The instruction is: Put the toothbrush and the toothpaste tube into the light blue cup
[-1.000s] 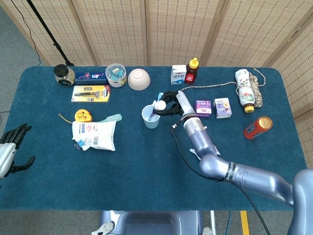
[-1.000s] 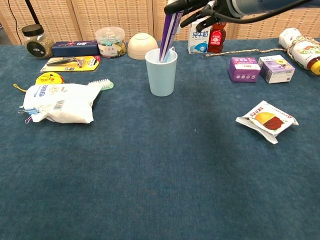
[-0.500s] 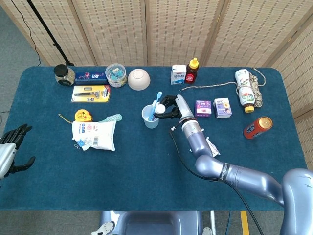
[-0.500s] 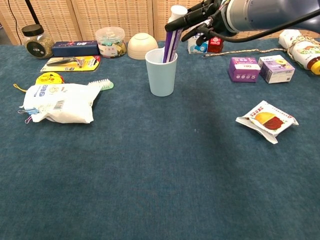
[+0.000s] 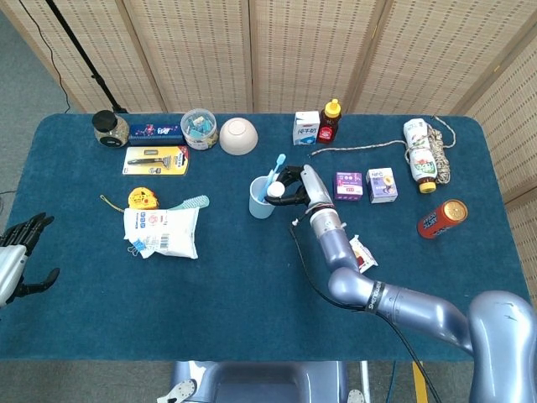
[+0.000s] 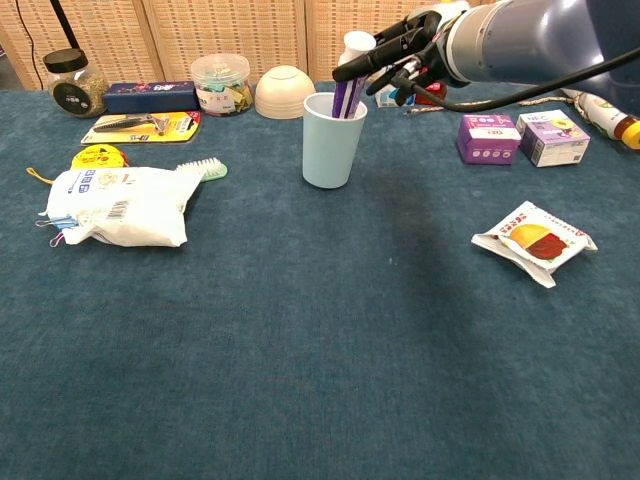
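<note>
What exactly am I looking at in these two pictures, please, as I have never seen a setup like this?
This is a two-armed robot with five-finger hands at a blue table. One picture looks down from its head, the other looks forward from its chest. The right hand pinches a toothpaste tube standing in the light blue cup; a toothbrush stands in the cup too. The left hand waits open at the table's edge, holding nothing. Around lie a white packet, a snack pack, small boxes, bottles and a bowl.
</note>
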Motion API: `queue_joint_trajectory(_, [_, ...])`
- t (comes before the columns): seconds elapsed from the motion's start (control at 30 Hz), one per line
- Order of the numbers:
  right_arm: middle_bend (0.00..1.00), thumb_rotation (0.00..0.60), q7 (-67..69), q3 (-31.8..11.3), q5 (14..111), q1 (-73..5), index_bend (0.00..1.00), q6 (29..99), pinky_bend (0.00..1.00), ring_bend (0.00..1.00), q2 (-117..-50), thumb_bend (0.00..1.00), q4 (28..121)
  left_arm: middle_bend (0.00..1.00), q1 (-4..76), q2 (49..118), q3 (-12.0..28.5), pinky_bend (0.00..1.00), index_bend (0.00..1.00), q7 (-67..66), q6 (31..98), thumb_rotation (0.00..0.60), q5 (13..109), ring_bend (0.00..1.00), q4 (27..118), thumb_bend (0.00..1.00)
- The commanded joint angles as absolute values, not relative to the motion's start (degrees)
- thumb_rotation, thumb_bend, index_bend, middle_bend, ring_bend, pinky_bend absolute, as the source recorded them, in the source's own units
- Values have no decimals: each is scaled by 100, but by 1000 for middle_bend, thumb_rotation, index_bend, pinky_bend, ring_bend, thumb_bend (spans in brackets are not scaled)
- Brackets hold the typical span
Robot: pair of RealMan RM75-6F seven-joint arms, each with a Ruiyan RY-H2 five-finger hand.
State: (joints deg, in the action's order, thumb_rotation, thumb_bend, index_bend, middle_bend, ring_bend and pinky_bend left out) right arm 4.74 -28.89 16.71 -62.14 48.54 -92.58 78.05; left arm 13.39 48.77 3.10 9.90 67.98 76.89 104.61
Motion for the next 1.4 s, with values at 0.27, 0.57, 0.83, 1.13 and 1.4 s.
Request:
queue_joint_trajectory(0.27, [375,600,461,-2943,1904,-6081,515,4697,653,307,-9248,506,7947,0,1336,4872,304,0,0,999,6802,600,7709,0,10462,341])
queue_joint_trajectory(0.57, [218,600,493,-2919,2207,-5972,359,4576,602,167,-9275,506,7971,0,1348,4864,302,0,0,1030,6774,600,7718,0,10452,341])
queue_joint_trajectory(0.83, [207,600,575,-3007,2552,-5704,360,4750,588,155,-8951,506,8612,0,1346,4847,305,0,0,1096,6764,600,7716,0,10423,341])
queue_joint_trajectory(1.13, [162,600,581,-2996,3139,-5193,356,5001,575,122,-8098,506,9761,0,1338,4838,306,0,0,1100,6786,600,7735,0,10451,341])
queue_joint_trajectory(1.4, [157,600,616,-2939,3054,-5412,352,4916,575,116,-8441,505,9414,0,1323,4835,275,0,0,1085,6825,600,7837,0,10477,341])
